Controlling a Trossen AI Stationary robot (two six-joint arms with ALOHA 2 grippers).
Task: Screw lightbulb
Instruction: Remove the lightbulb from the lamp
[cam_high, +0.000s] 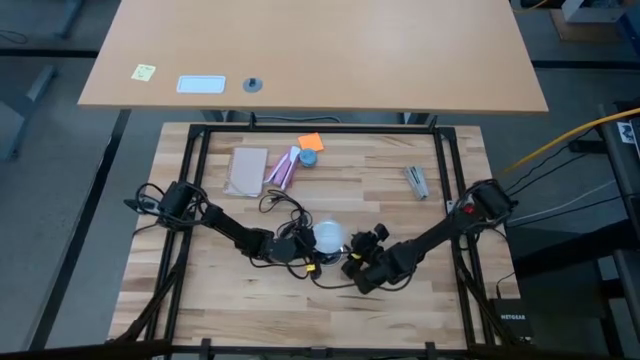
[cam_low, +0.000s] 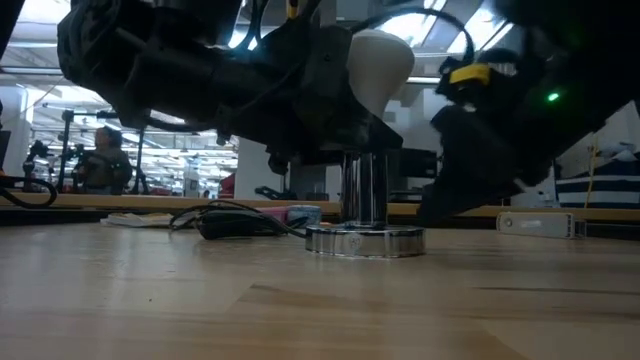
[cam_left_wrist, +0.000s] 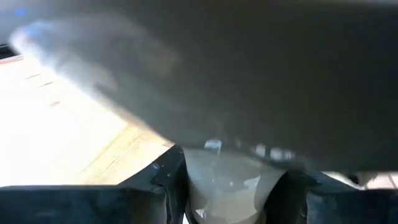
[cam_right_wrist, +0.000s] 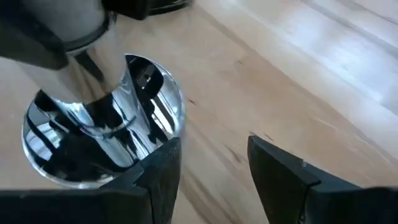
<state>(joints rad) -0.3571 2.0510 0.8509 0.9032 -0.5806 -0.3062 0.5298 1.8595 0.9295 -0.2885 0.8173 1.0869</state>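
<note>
Left pincer (cam_high: 303, 240) grips lightbulb (cam_high: 328, 236) over wooden table (cam_high: 200, 290); workshop behind.

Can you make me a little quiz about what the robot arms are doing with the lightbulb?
1. True or false: the left gripper has its jaws shut on the small frosted white lightbulb.
2. What is standing directly under the lightbulb? A) a flat pink-and-white packet B) a shiny silvery socket with a round base C) an orange sticky note
3. Fill in: the right gripper has its jaws ____, with nothing between them, beside the socket.

Key
1. True: the bulb sits between the left jaws.
2. B: the shiny silvery socket with a round base stands on the wooden table.
3. open
</note>
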